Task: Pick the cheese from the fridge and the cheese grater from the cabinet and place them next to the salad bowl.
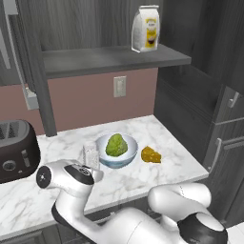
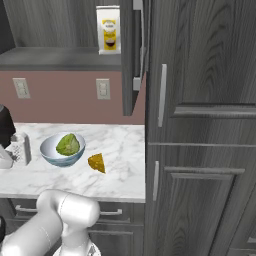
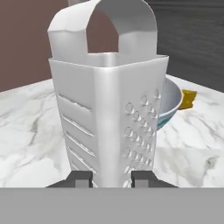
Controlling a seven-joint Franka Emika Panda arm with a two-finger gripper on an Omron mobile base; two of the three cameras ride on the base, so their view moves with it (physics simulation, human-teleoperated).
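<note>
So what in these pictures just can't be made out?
- The grater's foot on the counter: left base view, the arm covers it.
- The salad bowl: hand view, mostly behind the grater.
- The print on the bag: too small in both base views.
- The toaster: left base view, cut off by the left edge.

White marbled table (image 1: 143, 181) carrying the salad bowl (image 1: 116, 150), with the cheese (image 1: 150, 155) just right of it, the cheese grater (image 1: 90, 156) left, and a toaster (image 1: 16, 150) farther left.
</note>
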